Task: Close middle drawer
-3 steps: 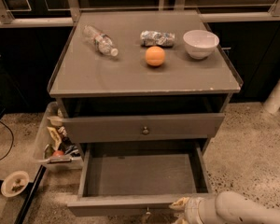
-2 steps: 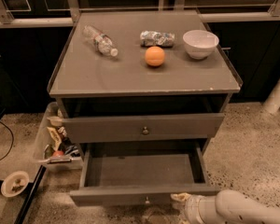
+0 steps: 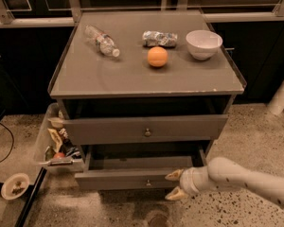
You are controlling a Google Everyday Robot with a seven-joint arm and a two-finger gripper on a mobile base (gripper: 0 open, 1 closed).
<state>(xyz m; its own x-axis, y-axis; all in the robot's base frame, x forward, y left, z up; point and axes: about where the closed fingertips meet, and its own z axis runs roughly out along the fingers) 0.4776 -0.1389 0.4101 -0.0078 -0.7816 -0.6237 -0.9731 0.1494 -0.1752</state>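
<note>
Since the earlier frames, the middle drawer (image 3: 128, 179) had been pushed partway in, so that only a narrow strip of its inside was left showing behind the front; it was still not flush. The tool (image 3: 174, 185) had been carried inward with it and was seen at the right part of the drawer front, right of its knob (image 3: 148, 183), with its two fingers spread wide and nothing held between them. Whether the fingertips were pressed against the front could not be told for certain. Above, the upper drawer (image 3: 144, 129) was seen standing slightly out. On the bench (image 3: 132, 79) a bottle (image 3: 102, 41), a crushed can (image 3: 160, 38), an orange (image 3: 157, 56) and a white bowl (image 3: 204, 44) were laid, unmoved.
</note>
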